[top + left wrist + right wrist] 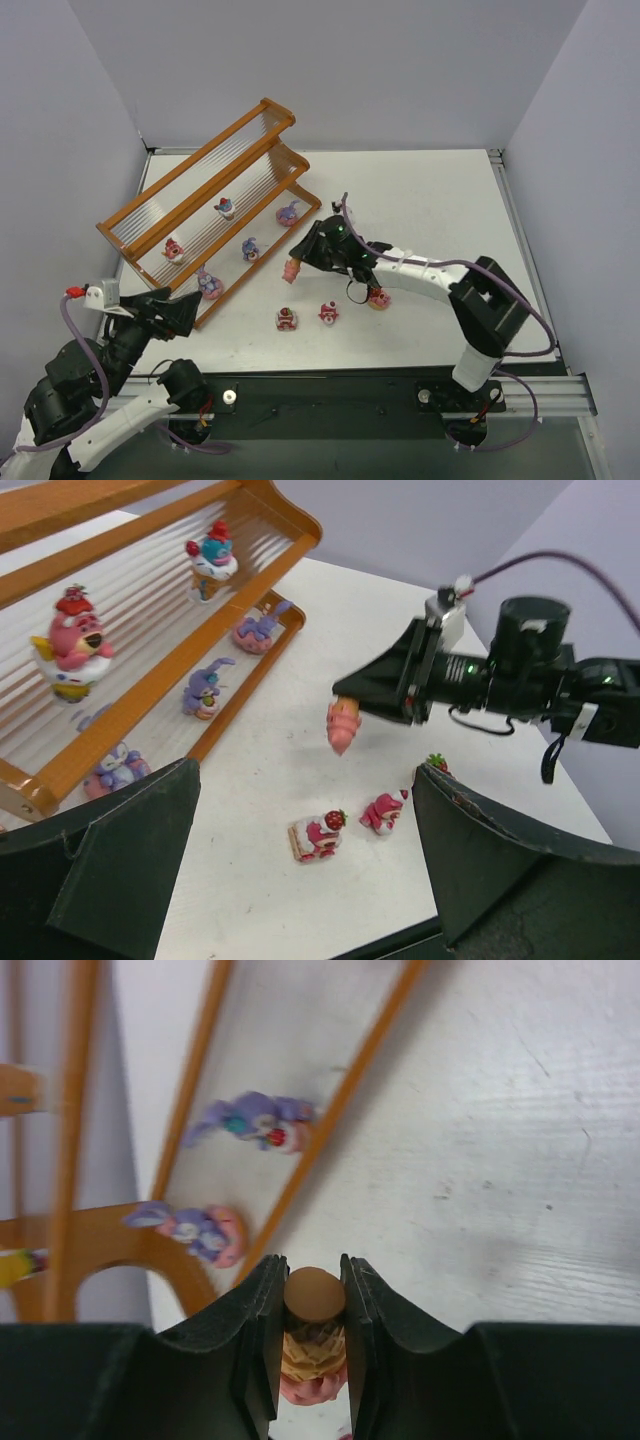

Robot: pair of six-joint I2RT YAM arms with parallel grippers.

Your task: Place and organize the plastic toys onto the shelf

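The orange-brown stepped shelf [205,190] runs slantwise across the far left of the table [430,200], with five glossy toys [227,208] sitting on its clear ribbed tiers. The left gripper [178,310] gapes wide by the shelf's near end. The right gripper [298,258] pinches a cone toy [341,725], tan waffle end up and pink end down, held above the table just off the shelf. Three pink-and-red toys [328,313] lie on the table nearby.

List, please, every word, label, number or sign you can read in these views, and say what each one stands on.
None can be read in any view.
The shelf and the pink cone toy carry no print.
A small white patch on the right arm is too small to tell whether it bears text.
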